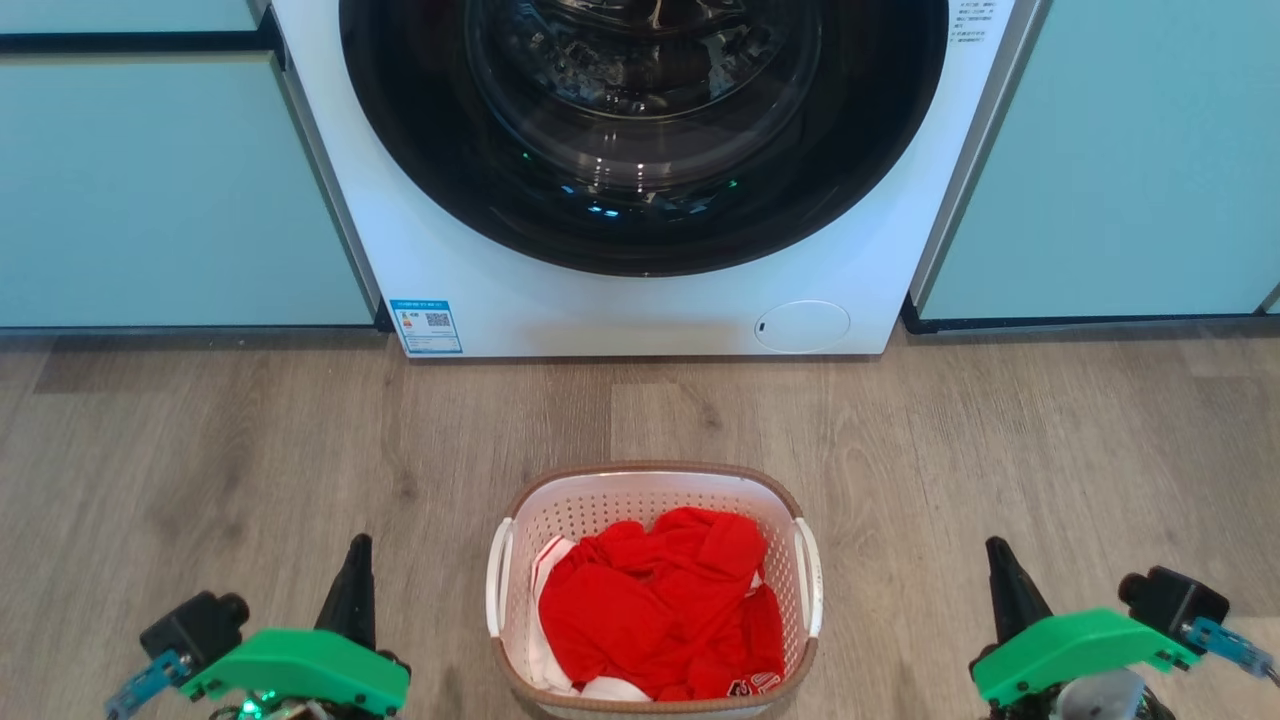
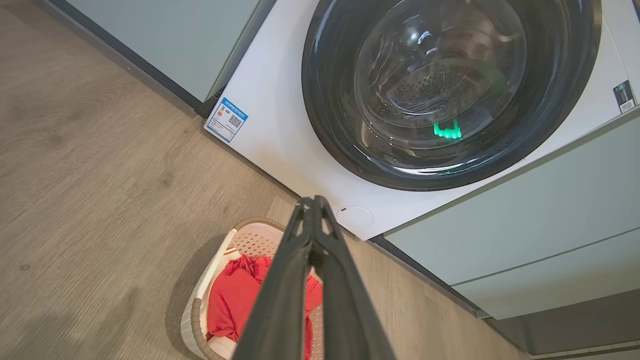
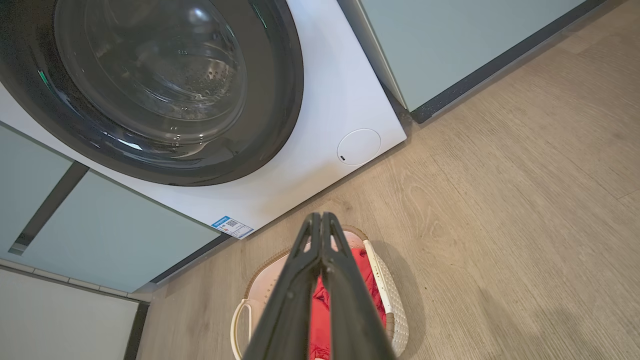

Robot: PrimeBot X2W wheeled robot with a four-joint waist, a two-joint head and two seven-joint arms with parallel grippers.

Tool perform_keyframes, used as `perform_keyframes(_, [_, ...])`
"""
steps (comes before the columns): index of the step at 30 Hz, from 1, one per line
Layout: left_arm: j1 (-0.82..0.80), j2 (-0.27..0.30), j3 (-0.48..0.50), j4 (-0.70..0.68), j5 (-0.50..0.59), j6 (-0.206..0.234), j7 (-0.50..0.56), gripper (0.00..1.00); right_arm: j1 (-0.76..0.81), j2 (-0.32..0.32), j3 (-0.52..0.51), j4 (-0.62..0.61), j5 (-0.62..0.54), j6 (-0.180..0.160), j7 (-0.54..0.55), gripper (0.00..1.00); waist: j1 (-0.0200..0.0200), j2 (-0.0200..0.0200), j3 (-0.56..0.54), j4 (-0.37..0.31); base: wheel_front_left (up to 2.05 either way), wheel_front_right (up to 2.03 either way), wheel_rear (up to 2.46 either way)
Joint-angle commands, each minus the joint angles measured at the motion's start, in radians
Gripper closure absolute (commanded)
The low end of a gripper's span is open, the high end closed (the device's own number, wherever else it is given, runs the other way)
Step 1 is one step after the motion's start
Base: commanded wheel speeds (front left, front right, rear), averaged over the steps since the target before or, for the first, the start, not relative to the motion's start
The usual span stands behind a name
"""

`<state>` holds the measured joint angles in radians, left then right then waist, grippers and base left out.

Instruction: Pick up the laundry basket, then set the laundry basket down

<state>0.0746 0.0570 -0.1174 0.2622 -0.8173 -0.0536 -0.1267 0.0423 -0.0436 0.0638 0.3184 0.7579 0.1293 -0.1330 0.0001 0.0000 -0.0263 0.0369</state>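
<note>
Laundry basket (image 1: pixel 600 503) on the wood-look floor (image 1: pixel 250 450), midway between the two grippers and touched by neither.

The basket stands upright with its brown rim on top, and a crumpled red garment (image 1: pixel 655 600) with white trim lies inside. The left gripper (image 1: pixel 358 548) sits well out to its left and the right gripper (image 1: pixel 995 550) well out to its right, both clear of the white side handles. Each gripper's dark fingers are pressed together tip to tip and hold nothing. In both wrist views the joined fingers partly hide the basket. Beyond it across bare floor stands a white front-loading washing machine (image 1: pixel 620 310), its round door closed, flanked by pale teal cabinets (image 1: pixel 150 190).
</note>
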Motion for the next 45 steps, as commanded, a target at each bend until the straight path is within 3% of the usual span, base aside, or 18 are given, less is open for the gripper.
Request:
perform_keyframes(1, [-0.056,0.009,0.026,-0.030,-0.023,-0.007,0.004,1.00,-0.060,-0.020,-0.002,-0.037,0.026,0.001,0.004,1.00,0.0000,0.0000,0.000,-0.001,0.00,0.00,0.00])
perform_keyframes(45, [-0.127,0.009,0.131,-0.023,-0.473,-0.047,0.129,1.00,-0.110,-0.026,-0.083,-0.059,0.514,0.001,0.127,1.00,0.0000,0.0000,0.017,-0.021,0.00,0.00,0.00])
